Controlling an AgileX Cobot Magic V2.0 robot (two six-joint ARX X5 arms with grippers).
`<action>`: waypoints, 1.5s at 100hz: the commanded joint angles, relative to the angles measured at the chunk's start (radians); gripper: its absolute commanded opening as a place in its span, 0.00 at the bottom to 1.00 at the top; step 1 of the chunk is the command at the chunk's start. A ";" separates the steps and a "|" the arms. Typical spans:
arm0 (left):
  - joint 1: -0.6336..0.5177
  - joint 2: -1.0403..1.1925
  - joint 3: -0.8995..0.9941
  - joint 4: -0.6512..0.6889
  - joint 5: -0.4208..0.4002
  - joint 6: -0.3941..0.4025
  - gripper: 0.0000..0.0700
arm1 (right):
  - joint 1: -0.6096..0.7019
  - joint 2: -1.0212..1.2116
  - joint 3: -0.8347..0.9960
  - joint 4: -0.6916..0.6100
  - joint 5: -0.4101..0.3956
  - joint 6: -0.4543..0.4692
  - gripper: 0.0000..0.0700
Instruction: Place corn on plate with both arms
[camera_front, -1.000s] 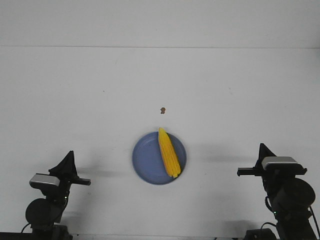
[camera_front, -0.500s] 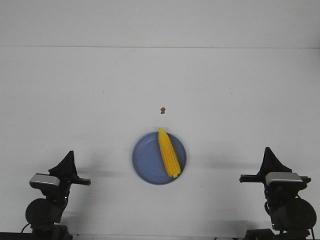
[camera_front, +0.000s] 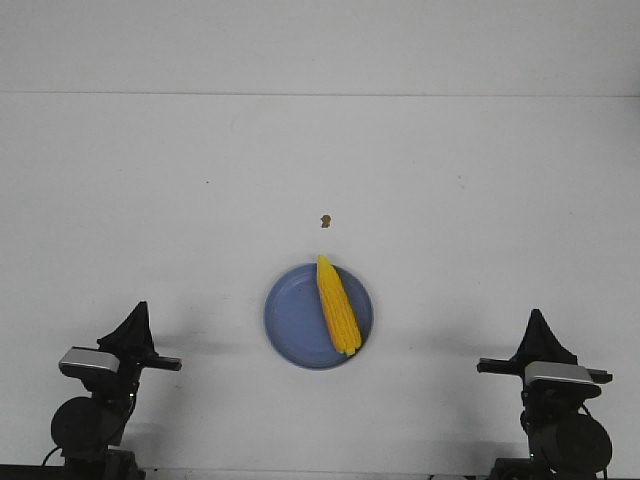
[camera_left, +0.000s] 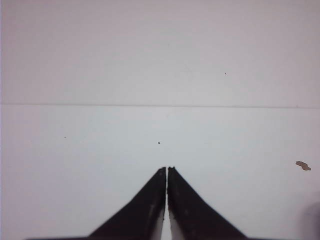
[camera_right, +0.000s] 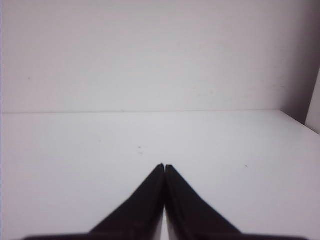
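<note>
A: Black left gripper (camera_front: 138, 318) sits at about 8 o'clock on the white bench (camera_front: 150, 180), its fingers pressed together on nothing, as the wrist view (camera_left: 166, 170) confirms.

B: And the middle?

A: At about 6 o'clock lies the blue plate (camera_front: 290, 310), with the corn (camera_front: 337, 305) on its 3 o'clock half, pale tip toward 12 and just over the rim, butt toward 5. A small brown speck (camera_front: 325, 220) lies on the bench just beyond the tip.

B: So the placing looks done?

A: I'd judge so. The cob rests on the plate and neither arm touches it.

B: If it needed nudging, how would it handle?

A: Probably stiff, light, round enough to roll, bumpy enough not to slip. I'd take it across the thick middle, not the tapered tip.

B: Right side?

A: The right gripper (camera_front: 538, 322) is at about 4 o'clock, well apart from the plate, its fingers also closed together and empty (camera_right: 164, 166).
</note>
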 joint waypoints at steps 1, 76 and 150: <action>0.000 -0.002 -0.020 0.010 0.000 0.002 0.02 | -0.003 -0.002 -0.006 0.015 0.001 -0.014 0.00; 0.000 -0.002 -0.020 0.010 0.000 0.002 0.02 | -0.003 -0.002 -0.195 0.283 -0.027 -0.008 0.00; 0.000 -0.002 -0.020 0.011 0.000 0.002 0.02 | -0.003 -0.002 -0.212 0.293 -0.024 0.012 0.00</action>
